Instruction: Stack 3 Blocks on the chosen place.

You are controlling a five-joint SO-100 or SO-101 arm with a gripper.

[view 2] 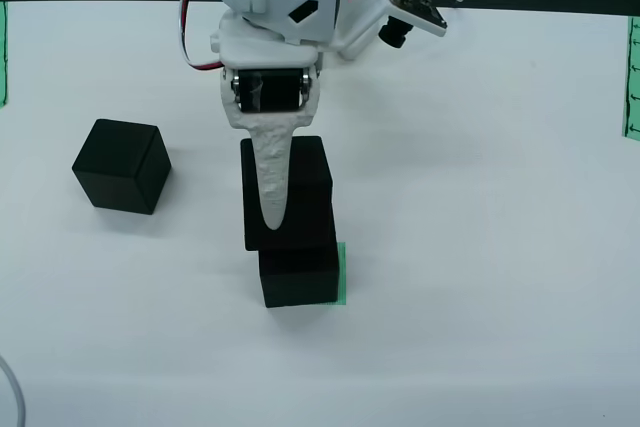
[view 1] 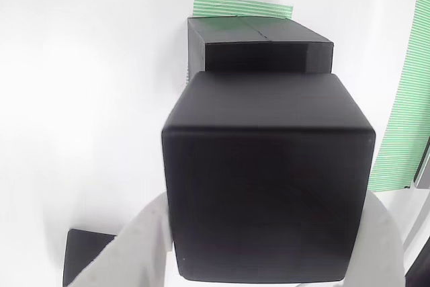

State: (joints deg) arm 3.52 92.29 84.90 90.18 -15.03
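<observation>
Over lower block (view 2: 297, 277), hand-held block (view 2: 305, 197)

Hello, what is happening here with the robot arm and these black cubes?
The gripper holds one black block just over another block that sits on the green striped patch. Whether the two touch is unclear. The third block waits apart on the white table, at left in the view from above.

Seen from above, the gripper (view 2: 285, 197) with its held block (view 2: 300, 182) stands directly over the block on the striped patch (view 2: 298, 277). A third block (view 2: 122, 164) sits well apart to the left; white table (view 2: 480, 207) to the right lies open.
</observation>
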